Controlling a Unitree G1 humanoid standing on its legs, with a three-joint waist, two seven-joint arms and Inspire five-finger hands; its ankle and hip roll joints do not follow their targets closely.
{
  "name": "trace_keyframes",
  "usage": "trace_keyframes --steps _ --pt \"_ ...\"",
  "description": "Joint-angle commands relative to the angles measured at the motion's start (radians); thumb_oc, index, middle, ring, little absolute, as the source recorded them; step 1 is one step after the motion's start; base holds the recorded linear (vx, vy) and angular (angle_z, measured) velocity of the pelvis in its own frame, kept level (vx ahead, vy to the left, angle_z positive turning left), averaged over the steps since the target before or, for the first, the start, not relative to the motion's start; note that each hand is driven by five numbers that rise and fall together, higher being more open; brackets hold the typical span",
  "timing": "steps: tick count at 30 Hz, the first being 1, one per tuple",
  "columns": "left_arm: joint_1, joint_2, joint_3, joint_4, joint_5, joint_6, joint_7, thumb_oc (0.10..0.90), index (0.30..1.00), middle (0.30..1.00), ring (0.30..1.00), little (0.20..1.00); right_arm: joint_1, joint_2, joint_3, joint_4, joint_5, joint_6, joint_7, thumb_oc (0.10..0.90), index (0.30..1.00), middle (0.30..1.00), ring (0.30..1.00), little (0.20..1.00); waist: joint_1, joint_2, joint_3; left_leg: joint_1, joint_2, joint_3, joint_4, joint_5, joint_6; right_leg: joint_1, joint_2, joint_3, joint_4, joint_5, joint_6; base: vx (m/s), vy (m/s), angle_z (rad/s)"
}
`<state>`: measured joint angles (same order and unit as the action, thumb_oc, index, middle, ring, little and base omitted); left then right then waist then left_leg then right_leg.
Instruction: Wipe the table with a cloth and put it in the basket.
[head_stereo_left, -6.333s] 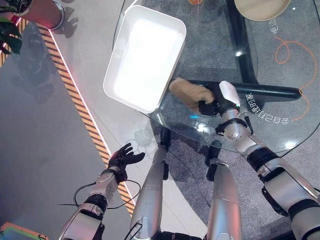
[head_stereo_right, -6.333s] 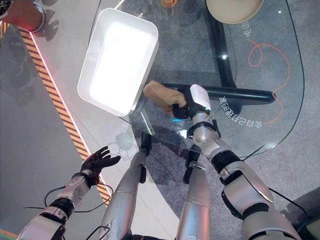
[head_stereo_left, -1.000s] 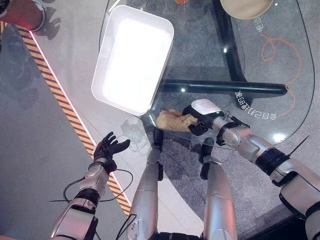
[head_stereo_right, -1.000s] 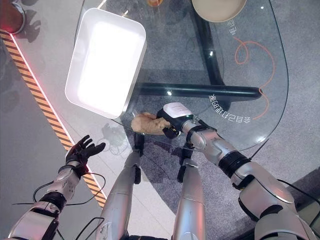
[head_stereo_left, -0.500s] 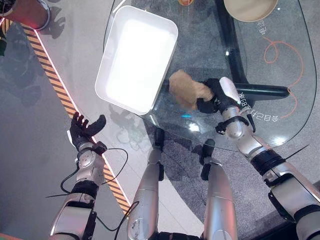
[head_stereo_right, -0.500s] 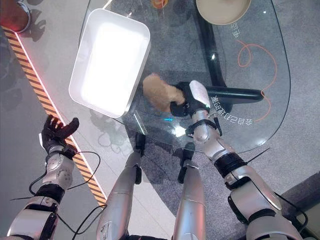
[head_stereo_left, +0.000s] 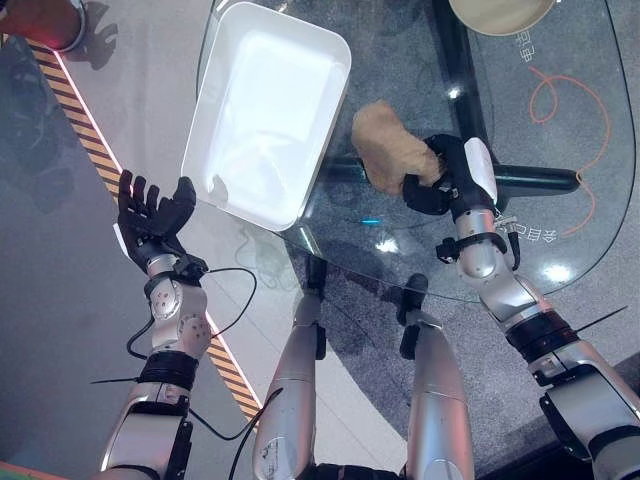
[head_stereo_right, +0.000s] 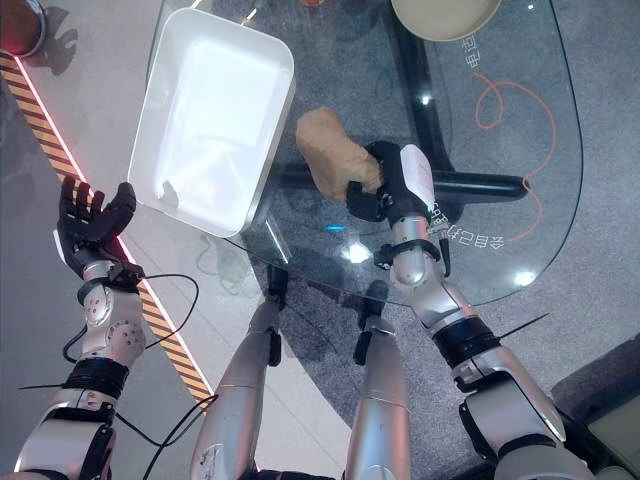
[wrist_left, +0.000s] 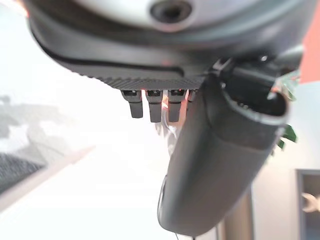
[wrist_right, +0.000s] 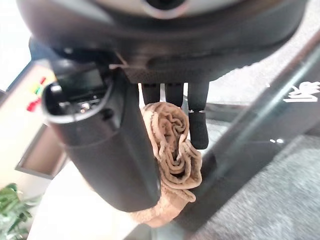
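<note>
My R hand (head_stereo_left: 445, 180) has the cloth (head_stereo_left: 392, 145): fingers (wrist_right: 198, 130) and thumb curled round it, tan folds bunched and sticking out toward the basket (head_stereo_left: 265, 110). Cloth is over the glass table (head_stereo_left: 560, 130), just beside the basket's right wall, not in it. Can't tell if it touches the glass. L hand (head_stereo_left: 150, 215) is left of the table, over the floor, fingers straight & spread, holding nothing.

Silver-grey arm shells, segmented, with black bands at joints. Dark left hand (head_stereo_left: 152, 218); dark right hand (head_stereo_left: 447, 190) with rounded white cover on its back.
</note>
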<state>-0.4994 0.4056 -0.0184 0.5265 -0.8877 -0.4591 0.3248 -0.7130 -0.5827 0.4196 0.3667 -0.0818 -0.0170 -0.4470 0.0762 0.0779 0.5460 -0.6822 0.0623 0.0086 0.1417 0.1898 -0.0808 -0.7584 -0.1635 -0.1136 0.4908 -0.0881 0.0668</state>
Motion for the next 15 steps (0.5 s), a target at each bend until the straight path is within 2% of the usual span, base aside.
trace_keyframes --steps 1,5,8,15 --pt "0.001 0.034 0.059 -0.119 -0.018 -0.098 -0.113 0.8 0.9 0.9 0.9 0.9 -0.046 0.039 -0.081 -0.235 -0.077 -0.162 -0.071 0.1 0.3 0.3 0.3 0.2 -0.01 -0.026 -0.026 -0.018 -0.045 0.017 0.138 -0.156 0.036 0.032 0.008 -0.077 -0.085 0.055 0.013 0.0 0.0 0.0" --pt "0.007 0.012 0.041 -0.209 -0.109 -0.039 -0.235 0.8 0.9 0.9 0.9 0.9 -0.035 0.048 -0.115 -0.299 -0.097 -0.195 -0.057 0.1 0.3 0.3 0.3 0.2 -0.015 -0.022 -0.026 -0.019 -0.046 0.022 0.139 -0.158 0.039 0.031 0.006 -0.076 -0.089 0.059 0.017 0.0 0.0 0.0" --pt "0.007 0.001 0.012 -0.274 -0.171 0.036 -0.311 0.8 0.9 0.9 0.9 0.9 -0.039 0.048 -0.136 -0.357 -0.094 -0.206 -0.032 0.1 0.3 0.3 0.3 0.2 -0.022 -0.019 -0.026 -0.019 -0.046 0.028 0.142 -0.161 0.04 0.031 0.004 -0.074 -0.093 0.062 0.02 0.0 0.0 0.0" --pt "0.0 -0.005 -0.022 -0.335 -0.277 0.127 -0.403 0.8 0.9 0.9 0.9 0.9 -0.029 0.043 -0.149 -0.425 -0.081 -0.233 0.003 0.1 0.3 0.3 0.3 0.2 -0.034 -0.016 -0.026 -0.01 -0.046 0.038 0.141 -0.164 0.041 0.04 0.003 -0.068 -0.104 0.068 0.024 0.0 0.009 -0.01"
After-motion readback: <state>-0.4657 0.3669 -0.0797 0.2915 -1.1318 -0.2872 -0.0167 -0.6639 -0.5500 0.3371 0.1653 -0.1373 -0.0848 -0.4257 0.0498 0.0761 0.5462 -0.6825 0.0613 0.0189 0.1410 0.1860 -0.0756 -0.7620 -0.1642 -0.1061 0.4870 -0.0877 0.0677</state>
